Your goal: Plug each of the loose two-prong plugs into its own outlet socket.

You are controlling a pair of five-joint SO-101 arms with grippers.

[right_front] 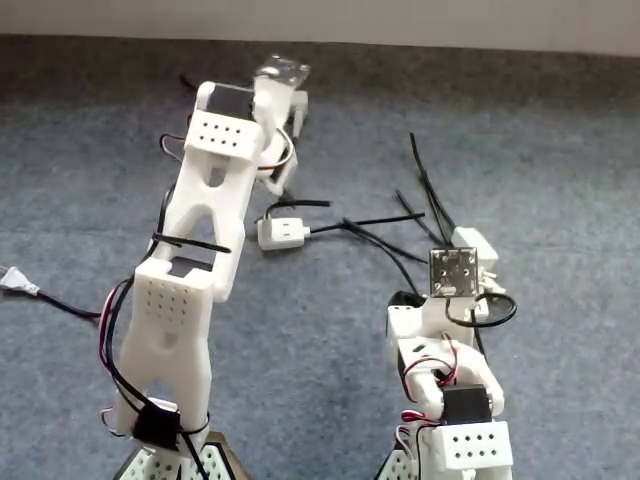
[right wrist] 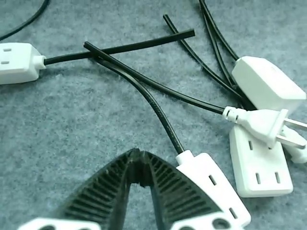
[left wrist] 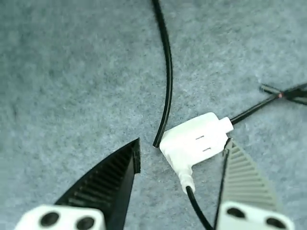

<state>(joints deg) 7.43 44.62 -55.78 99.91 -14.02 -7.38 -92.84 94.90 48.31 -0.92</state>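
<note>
My left gripper (left wrist: 182, 144) stands open just above the carpet. A white angled socket piece (left wrist: 194, 143) with two slots lies between its fingers, nearer the pale finger (left wrist: 242, 175), with nothing clamped. In the high view this arm stretches to the far side, gripper (right_front: 279, 172) pointing down. My right gripper (right wrist: 138, 160) is shut and holds nothing. A white socket (right wrist: 211, 184) lies right beside it. Further off, a two-prong plug (right wrist: 266, 125) rests across another slotted socket (right wrist: 261, 168), with a white block (right wrist: 267, 84) beyond.
A lone white socket (right_front: 282, 233) lies mid-carpet between the arms, also at the right wrist view's edge as a socket (right wrist: 15, 61). Loose black cords (right wrist: 144, 86) cross the carpet. One cut cord end (left wrist: 157, 143) lies by the angled piece. A small white connector (right_front: 18, 281) sits far left.
</note>
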